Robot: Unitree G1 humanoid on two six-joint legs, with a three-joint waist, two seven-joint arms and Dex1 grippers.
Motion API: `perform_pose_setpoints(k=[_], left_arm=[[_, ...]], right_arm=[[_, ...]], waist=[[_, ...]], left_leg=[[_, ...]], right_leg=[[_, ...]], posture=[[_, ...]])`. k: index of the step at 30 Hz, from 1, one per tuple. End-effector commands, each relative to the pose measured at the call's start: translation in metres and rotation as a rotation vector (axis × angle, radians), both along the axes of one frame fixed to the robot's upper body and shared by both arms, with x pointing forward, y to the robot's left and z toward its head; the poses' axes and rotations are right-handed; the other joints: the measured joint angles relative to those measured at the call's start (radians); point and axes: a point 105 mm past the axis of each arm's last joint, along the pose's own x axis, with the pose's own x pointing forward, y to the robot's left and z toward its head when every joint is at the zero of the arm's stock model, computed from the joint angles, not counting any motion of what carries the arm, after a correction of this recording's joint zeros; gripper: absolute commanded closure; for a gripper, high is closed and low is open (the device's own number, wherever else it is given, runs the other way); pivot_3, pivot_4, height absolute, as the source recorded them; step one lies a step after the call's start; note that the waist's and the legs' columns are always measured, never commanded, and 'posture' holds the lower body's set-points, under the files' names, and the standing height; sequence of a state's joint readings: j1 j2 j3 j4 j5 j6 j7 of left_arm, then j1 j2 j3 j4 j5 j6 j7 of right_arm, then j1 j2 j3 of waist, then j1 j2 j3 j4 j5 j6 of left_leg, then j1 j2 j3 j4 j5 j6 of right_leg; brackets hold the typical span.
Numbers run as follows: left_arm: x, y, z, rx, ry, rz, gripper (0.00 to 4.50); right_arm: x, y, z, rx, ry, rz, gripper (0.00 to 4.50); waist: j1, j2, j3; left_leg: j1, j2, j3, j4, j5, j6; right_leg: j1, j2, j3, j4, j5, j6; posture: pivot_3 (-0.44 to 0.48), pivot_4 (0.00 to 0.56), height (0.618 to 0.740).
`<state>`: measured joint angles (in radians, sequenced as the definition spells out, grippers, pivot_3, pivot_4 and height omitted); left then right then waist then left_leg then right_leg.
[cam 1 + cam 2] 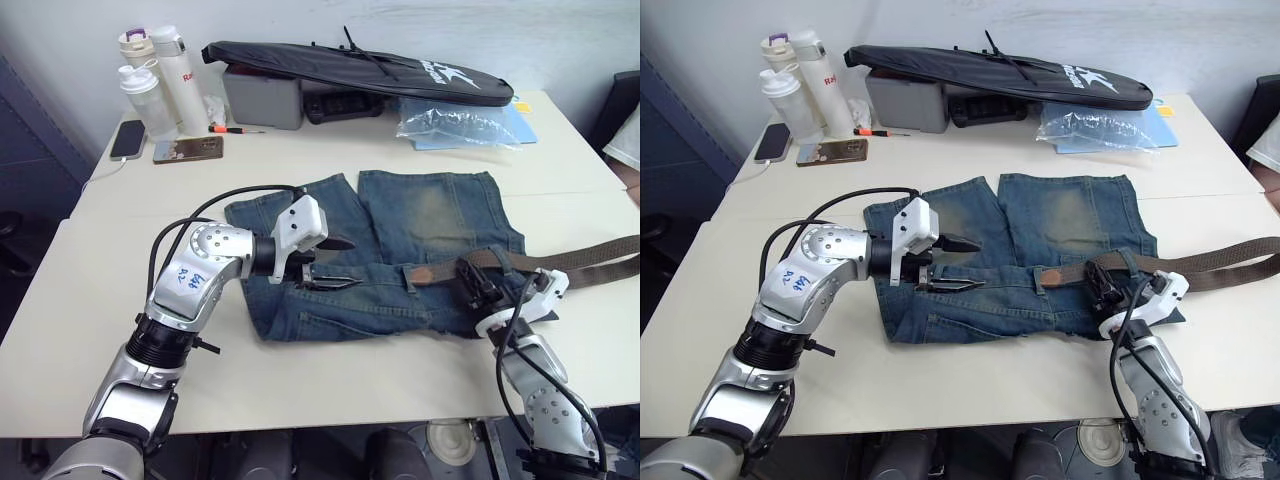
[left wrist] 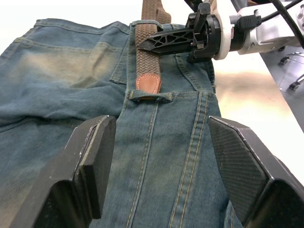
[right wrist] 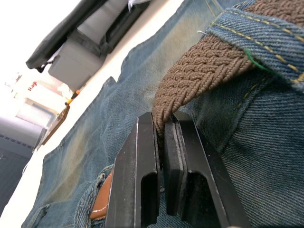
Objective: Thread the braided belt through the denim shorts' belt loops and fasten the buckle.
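From the head camera, the denim shorts [image 1: 400, 250] lie mid-table, nearer the front edge, the braided belt [image 1: 560, 258] trailing toward the right edge. In the left wrist view, the left gripper [image 2: 161, 156] spreads wide above the waistband near the leather tip [image 2: 148, 81]. In the right wrist view, the right gripper [image 3: 164, 137] pinches the belt beside a belt loop [image 3: 256, 42]

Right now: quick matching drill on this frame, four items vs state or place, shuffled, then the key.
Items:
1. left gripper
2. right gripper
3. leather tip
4. black bag

States:
A. at a belt loop on the denim shorts
B. open over the waistband
C. far side of the table, atop a grey box
D. shut on the braided belt

Pairs: 1-B, 2-D, 3-A, 4-C
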<state>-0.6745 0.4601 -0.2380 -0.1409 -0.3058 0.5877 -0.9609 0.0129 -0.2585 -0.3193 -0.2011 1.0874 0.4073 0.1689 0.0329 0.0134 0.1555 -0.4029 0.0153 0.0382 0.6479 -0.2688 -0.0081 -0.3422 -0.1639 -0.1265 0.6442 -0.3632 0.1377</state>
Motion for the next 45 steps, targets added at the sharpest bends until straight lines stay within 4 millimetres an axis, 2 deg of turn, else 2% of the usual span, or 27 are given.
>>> perform_pose_setpoints(k=[1,3,6,11,13,16,19,23,27,32,36,39,42,45], left_arm=[[0.0,-0.002,0.01,-0.005,-0.048,-0.016,1.06],[0.0,-0.003,0.01,-0.007,-0.048,-0.018,1.06],[0.0,-0.003,0.01,-0.007,-0.048,-0.022,1.06],[-0.002,-0.005,0.01,-0.011,-0.04,-0.033,1.06],[-0.003,-0.007,0.01,-0.013,-0.042,-0.039,1.06],[-0.002,-0.008,0.01,-0.016,-0.045,-0.041,1.06],[-0.002,-0.008,0.01,-0.017,-0.047,-0.04,1.06],[-0.002,-0.008,0.01,-0.015,-0.047,-0.037,1.06],[-0.002,-0.008,0.01,-0.015,-0.048,-0.034,1.06],[-0.003,-0.006,0.008,-0.005,-0.05,-0.031,1.06],[0.0,-0.005,0.008,0.006,-0.065,-0.015,1.06],[0.001,-0.005,0.007,0.009,-0.068,-0.012,1.06],[-0.001,-0.006,0.006,0.011,-0.062,-0.024,1.06],[-0.001,-0.007,0.006,0.011,-0.064,-0.028,1.06]], right_arm=[[-0.002,-0.016,-0.013,-0.04,0.033,-0.07,4.44],[-0.002,-0.024,-0.016,-0.039,0.045,-0.108,4.44],[-0.003,-0.018,-0.017,-0.044,0.043,-0.087,4.44],[-0.002,0.013,-0.009,0.023,-0.002,-0.005,4.44],[-0.005,0.031,-0.007,0.034,-0.009,0.084,4.44],[-0.017,0.063,-0.014,0.034,0.034,0.265,4.44],[-0.017,0.07,-0.021,0.015,0.06,0.281,4.44],[-0.004,0.078,-0.029,-0.009,0.088,0.243,4.44],[0.006,0.091,-0.029,-0.038,0.099,0.268,4.44],[0.013,0.118,-0.014,-0.06,0.109,0.392,4.44],[0.006,0.138,-0.016,-0.113,0.16,0.536,4.44],[0.005,0.137,-0.031,-0.168,0.217,0.563,4.44],[0.007,0.137,-0.032,-0.103,0.234,0.559,4.44],[0.011,0.129,-0.031,-0.044,0.245,0.506,4.44]], waist=[[-0.006,0.0,0.0],[-0.006,0.0,0.0],[-0.003,-0.001,0.0],[-0.007,-0.001,0.0],[-0.009,-0.001,-0.001],[-0.013,-0.001,-0.001],[-0.019,-0.002,-0.001],[-0.027,-0.005,-0.003],[-0.038,-0.008,-0.005],[-0.04,-0.008,-0.005],[-0.04,-0.008,-0.005],[-0.039,-0.008,-0.005],[-0.039,-0.009,-0.005],[-0.039,-0.011,-0.006]], left_leg=[[0.0,0.0,0.0,0.0,0.0,0.0],[0.0,0.0,-0.001,0.0,0.0,0.0],[0.0,0.0,-0.001,0.001,0.0,0.0],[0.0,0.0,-0.002,0.0,0.0,0.0],[0.0,0.0,-0.002,-0.001,0.0,-0.001],[0.0,0.0,-0.002,-0.001,-0.001,-0.001],[0.001,0.001,-0.002,-0.002,-0.001,-0.002],[0.002,0.002,-0.002,-0.001,-0.002,-0.003],[0.005,0.005,0.0,-0.001,-0.002,-0.004],[0.009,0.015,0.005,-0.001,-0.004,-0.008],[0.011,0.016,0.006,-0.001,-0.007,-0.012],[0.012,0.017,0.007,-0.002,-0.008,-0.014],[0.013,0.018,0.008,-0.002,-0.008,-0.014],[0.014,0.019,0.008,-0.001,-0.008,-0.014]], right_leg=[[0.0,0.0,0.0,0.0,0.0,0.0],[0.001,0.0,0.0,0.0,0.0,0.0],[0.002,-0.001,-0.001,0.0,0.0,0.0],[0.001,-0.001,-0.001,-0.001,0.0,0.0],[0.001,0.0,-0.001,0.0,0.0,0.0],[0.0,0.002,0.0,0.0,0.0,0.0],[0.0,0.004,0.0,0.0,0.0,-0.001],[0.0,0.006,0.001,0.0,-0.001,-0.001],[0.001,0.008,0.005,-0.001,-0.001,-0.002],[0.0,0.015,0.011,-0.001,-0.001,-0.006],[-0.001,0.018,0.011,0.002,-0.005,-0.013],[-0.002,0.02,0.011,0.003,-0.006,-0.015],[-0.002,0.021,0.012,0.003,-0.006,-0.015],[-0.001,0.021,0.013,0.003,-0.006,-0.015]], posture=[[0.0,0.15,0.658],[0.0,0.15,0.658],[0.0,0.15,0.658],[0.0,0.15,0.658],[0.0,0.15,0.658],[0.0,0.15,0.658],[0.0,0.15,0.658],[0.0,0.15,0.658],[0.0,0.15,0.658],[0.0,0.15,0.658],[0.0,0.15,0.658],[0.0,0.15,0.658],[0.0,0.15,0.658],[0.0,0.15,0.658]])
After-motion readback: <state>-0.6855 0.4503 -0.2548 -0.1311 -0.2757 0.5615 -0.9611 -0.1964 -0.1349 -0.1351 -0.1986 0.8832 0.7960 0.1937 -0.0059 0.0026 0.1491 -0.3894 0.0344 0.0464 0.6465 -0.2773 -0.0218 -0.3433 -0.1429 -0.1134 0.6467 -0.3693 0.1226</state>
